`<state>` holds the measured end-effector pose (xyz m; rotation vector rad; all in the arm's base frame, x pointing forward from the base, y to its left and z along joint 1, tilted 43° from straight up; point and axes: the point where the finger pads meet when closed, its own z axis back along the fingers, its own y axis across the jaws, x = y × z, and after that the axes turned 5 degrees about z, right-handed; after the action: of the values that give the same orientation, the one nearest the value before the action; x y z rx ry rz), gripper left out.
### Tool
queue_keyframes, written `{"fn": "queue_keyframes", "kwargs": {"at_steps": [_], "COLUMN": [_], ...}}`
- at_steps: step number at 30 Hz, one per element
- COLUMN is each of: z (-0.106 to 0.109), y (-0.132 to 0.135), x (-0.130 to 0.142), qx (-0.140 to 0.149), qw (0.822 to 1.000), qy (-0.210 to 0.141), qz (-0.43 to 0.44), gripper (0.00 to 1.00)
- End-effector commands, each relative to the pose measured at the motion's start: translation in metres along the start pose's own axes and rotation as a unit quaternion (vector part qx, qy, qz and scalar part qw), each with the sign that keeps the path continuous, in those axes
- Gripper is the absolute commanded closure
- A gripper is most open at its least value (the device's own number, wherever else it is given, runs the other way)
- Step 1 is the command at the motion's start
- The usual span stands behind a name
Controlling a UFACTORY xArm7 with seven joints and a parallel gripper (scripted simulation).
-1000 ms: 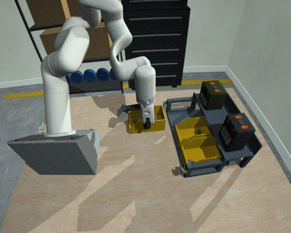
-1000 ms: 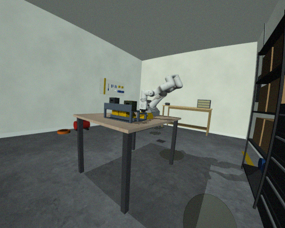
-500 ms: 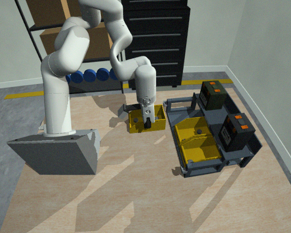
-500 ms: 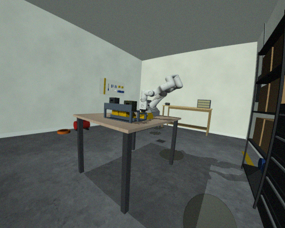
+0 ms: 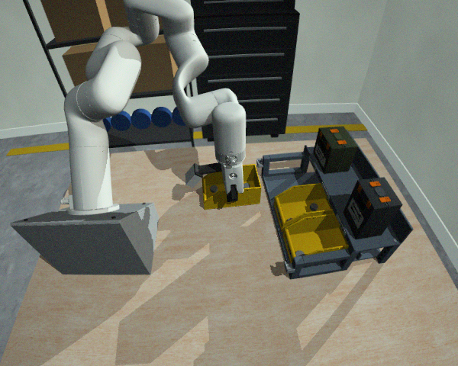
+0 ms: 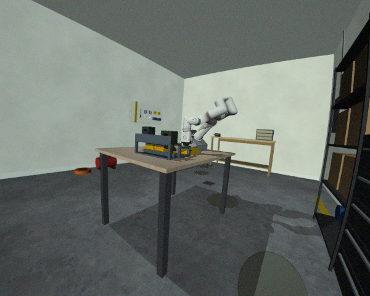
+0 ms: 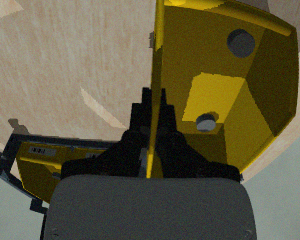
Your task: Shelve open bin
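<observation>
The end effector (image 5: 232, 195) (image 6: 185, 145) (image 7: 152, 101) is closed on a side wall of the yellow bin (image 5: 249, 197) (image 6: 193, 150) (image 7: 215, 95), towards the worktop's (image 5: 162, 315) (image 6: 121, 154) (image 7: 65, 60) far edge in the top view. Grasping seems done; next, probably lift it level, then carry it to the shelf (image 5: 324, 258) (image 6: 152, 138) (image 7: 65, 139) along the right edge.

In the top view, the upper edge cuts off the highest bend of the arm (image 5: 178, 9) and the top of the black cabinet (image 5: 249, 41), while the counter (image 5: 162, 315) runs out past the bottom edge. The fingers (image 5: 232, 194) cover part of the near wall of the yellow bin (image 5: 250, 197) (image 7: 200, 30) there. At the centre of the exterior view, the shelf (image 5: 324, 258) (image 6: 153, 137) (image 7: 50, 139) partly hides 2 stored bins, and their contents can't be seen. In the wrist view, print on 1 label (image 7: 42, 150) at lower left is too small to read.
</observation>
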<state>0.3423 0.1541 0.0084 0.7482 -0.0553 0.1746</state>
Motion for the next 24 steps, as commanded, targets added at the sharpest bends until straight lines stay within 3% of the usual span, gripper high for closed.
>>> {"fn": "queue_keyframes", "kwargs": {"at_steps": [1, 24], "z": [-0.0020, -0.0015], "y": [0.0021, 0.0006], "x": [-0.0010, -0.0018], "qx": [0.002, 0.002], "qw": [1.000, 1.000], "qy": [0.002, 0.003], "qz": [0.001, 0.001], "gripper": [1.00, 1.00]}}
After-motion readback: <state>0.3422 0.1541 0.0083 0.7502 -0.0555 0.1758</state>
